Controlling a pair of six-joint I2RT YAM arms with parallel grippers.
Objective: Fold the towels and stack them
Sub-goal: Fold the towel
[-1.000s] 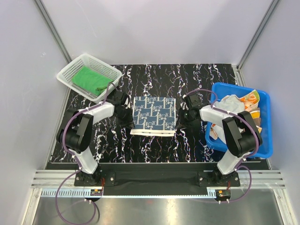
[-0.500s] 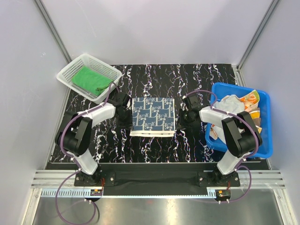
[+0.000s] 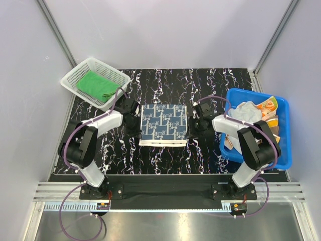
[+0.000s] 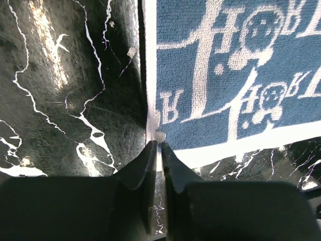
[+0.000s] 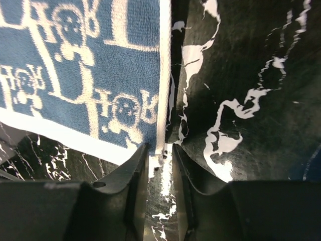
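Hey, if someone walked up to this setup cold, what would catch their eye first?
Likely the navy towel, folded square at the table's centre, with the left claw pinching its left edge and the right claw astride its right edge. Next, the green towel in the white basket far left, and the blue tub of crumpled towels at right.

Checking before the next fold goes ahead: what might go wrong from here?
The left gripper pinches only the thin white hem at a corner of the navy towel. On lifting, it may slip free or take just the top layer. The fingers of the right gripper stand slightly apart around the opposite hem, so its hold looks unsure. An uneven pull would skew the fold.
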